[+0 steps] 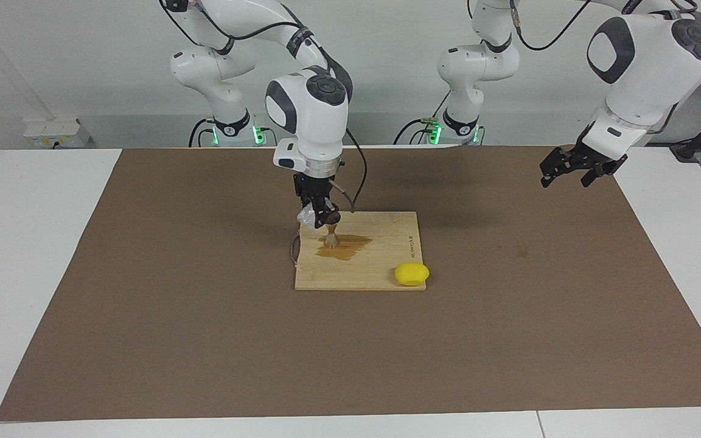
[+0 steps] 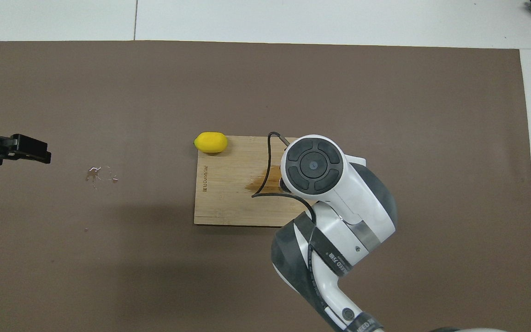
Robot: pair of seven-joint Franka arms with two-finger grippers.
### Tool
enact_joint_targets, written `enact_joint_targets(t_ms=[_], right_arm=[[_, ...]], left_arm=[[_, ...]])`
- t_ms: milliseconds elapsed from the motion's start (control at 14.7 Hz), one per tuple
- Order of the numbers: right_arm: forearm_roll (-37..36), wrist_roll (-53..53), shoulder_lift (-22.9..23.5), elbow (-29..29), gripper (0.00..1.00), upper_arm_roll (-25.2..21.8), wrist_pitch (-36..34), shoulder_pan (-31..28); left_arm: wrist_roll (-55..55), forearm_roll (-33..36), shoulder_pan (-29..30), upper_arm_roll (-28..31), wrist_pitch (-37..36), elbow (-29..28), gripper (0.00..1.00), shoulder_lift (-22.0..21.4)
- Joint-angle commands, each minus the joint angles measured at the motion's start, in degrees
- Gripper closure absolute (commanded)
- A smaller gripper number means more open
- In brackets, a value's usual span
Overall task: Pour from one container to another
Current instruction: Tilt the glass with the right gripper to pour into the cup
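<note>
While the right claw pinches the tilted glass over the jigger, the pour looks under way — jigger upright on the wooden board, in a brown wet patch, so some likely missed. Lemon sits on the board's corner. Left claw waits, spread, well apart from the board.

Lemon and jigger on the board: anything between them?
Only bare board and part of the brown wet stain lie between lemon and jigger, per the facing view.
</note>
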Motion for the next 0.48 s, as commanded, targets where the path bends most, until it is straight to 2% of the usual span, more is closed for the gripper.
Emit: enact_joint_targets(t_ms=[0,409], right_arm=[[2.92,0.70,-0.19,0.74,0.91,0.25,-0.82,-1.16],[10.47,0.00,0.34,0.56,0.91,0.25,0.50,-4.76]], left_arm=[[-0.66,1.23,-0.22,0.21,-1.45,1.39,0.00,0.54],[-0.66,1.23,-0.22,0.21,-1.45,1.39,0.00,0.54]])
